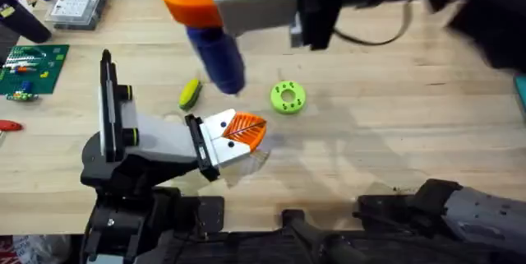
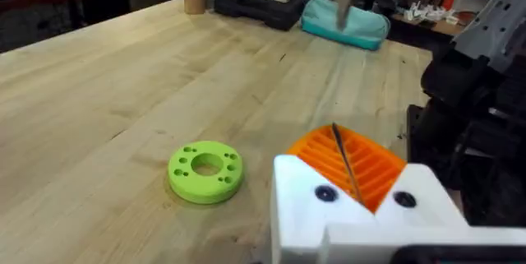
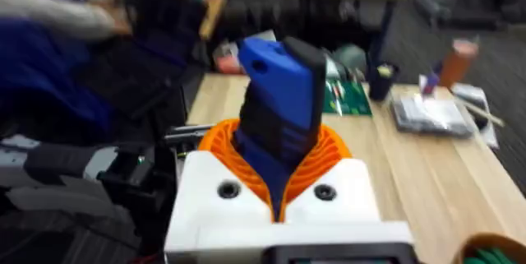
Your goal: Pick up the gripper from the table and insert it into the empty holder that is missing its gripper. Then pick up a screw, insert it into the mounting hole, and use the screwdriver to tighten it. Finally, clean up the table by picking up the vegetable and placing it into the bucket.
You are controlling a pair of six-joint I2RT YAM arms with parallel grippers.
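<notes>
The overhead camera looks down on the table (image 1: pixel 394 149); both wrist cameras sit close, looking across its wood.

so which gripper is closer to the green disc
Left. The left gripper sits just beside the disc above the table; the right gripper is raised, holding the screwdriver.

1. The screwdriver (image 1: pixel 215 54) is bright blue and pen-shaped, clamped between the orange ribbed pads of the right gripper (image 3: pixel 279 186), raised above the table's middle with its lower end pointing down.
2. The vegetable (image 1: pixel 191 93) is small and oblong, yellow on one side and green on the other, lying on the table left of centre.
3. The bucket (image 2: pixel 195 0) is a small orange-brown tub standing upright near the table's far edge.
</notes>
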